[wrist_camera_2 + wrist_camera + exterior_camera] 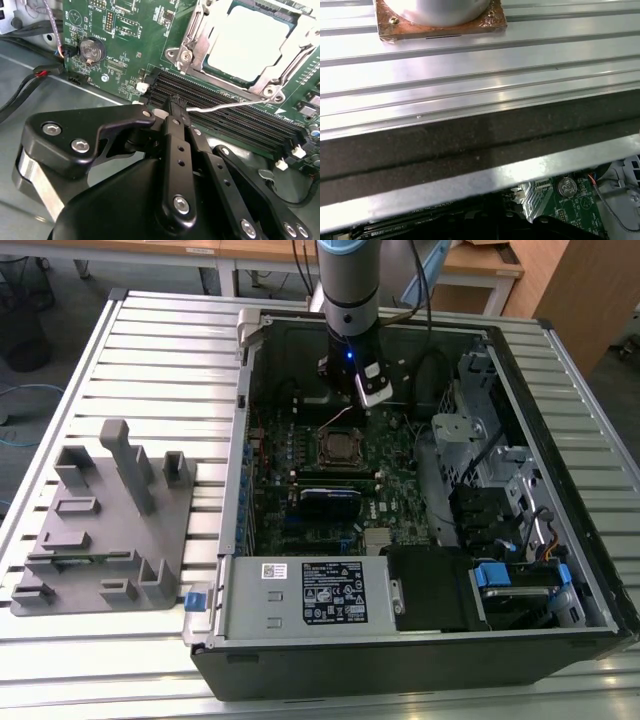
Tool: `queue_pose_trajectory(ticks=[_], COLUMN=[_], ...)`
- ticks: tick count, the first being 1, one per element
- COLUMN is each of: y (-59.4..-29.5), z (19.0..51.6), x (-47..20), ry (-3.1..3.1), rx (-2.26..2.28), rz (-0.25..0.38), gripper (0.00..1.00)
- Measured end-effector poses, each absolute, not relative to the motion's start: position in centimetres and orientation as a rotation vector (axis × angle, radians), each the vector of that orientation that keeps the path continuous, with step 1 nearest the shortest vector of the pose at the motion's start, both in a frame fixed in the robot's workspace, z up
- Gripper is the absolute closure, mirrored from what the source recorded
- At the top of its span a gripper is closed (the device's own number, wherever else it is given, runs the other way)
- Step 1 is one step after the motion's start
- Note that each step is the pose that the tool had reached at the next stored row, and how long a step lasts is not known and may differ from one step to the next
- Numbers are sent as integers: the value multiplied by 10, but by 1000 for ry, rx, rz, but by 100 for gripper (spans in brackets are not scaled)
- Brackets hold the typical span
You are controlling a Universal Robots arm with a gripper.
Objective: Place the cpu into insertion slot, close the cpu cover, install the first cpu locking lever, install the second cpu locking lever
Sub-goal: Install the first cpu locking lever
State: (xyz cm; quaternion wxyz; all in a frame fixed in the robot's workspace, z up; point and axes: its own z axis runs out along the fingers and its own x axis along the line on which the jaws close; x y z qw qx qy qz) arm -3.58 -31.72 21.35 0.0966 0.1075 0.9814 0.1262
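Cpu (247,42) sits in its slot (272,10) under the lowered cover (196,31), so a locking lever (227,104) is the job: the closed gripper (172,107) touches that wire's free end in the second wrist view, calling for steady pressure, I'd say, while the exterior view puts the gripper at one o'clock from the slot.

1. Gripper (172,107): matte black, flat link bars, rounded housing.
2. Silver socket screws (181,202) along the bars; silver ring (27,175) at gripper base.
3. Wrist (345,358) above gripper: black, small blue light lit; white block (375,390) beside it.
4. Arm (348,280): silver-grey round tube, light-blue cap, black band.
5. Black cable (418,285) alongside arm.
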Motion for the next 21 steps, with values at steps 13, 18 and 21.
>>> queue_pose_trajectory(ticks=[13,18,21], y=[-315,-315,-315], z=[223,232,237], x=[-36,-36,-36], ry=[2907,2907,2907], rx=[318,319,318], rz=[374,374,373], gripper=[89,89,89])
